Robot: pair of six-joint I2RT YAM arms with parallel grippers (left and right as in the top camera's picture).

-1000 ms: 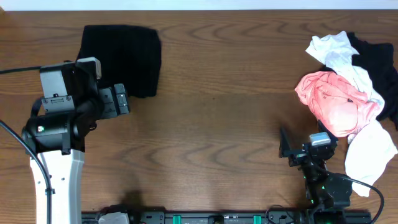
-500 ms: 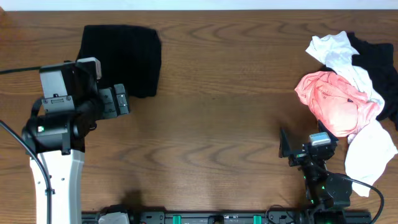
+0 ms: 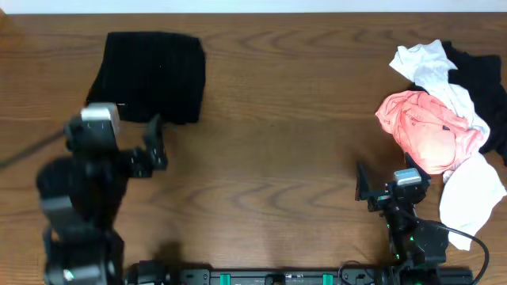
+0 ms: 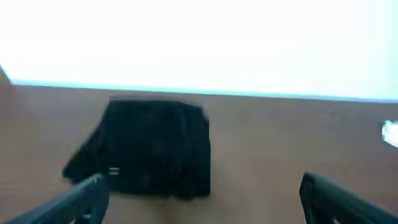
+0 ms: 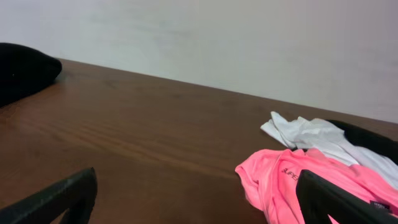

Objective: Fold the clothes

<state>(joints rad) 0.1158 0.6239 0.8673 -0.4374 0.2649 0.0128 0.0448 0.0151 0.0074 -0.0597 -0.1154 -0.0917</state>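
Brown wooden table (image 3: 277,158); my left gripper (image 4: 205,202) and right gripper (image 5: 196,199) gape wide, empty. Far right of the folded black knit garment (image 3: 154,75), I should pinch one edge of the crumpled pink shirt (image 3: 428,127).

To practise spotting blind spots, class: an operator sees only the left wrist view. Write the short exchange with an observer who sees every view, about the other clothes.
Operator: I see only a folded black garment and a bit of white cloth. More clothes?
Observer: Yes, a crumpled pink garment lies at the right side of the table.
Operator: Alone?
Observer: No, white cloth and black cloth are bunched against it.
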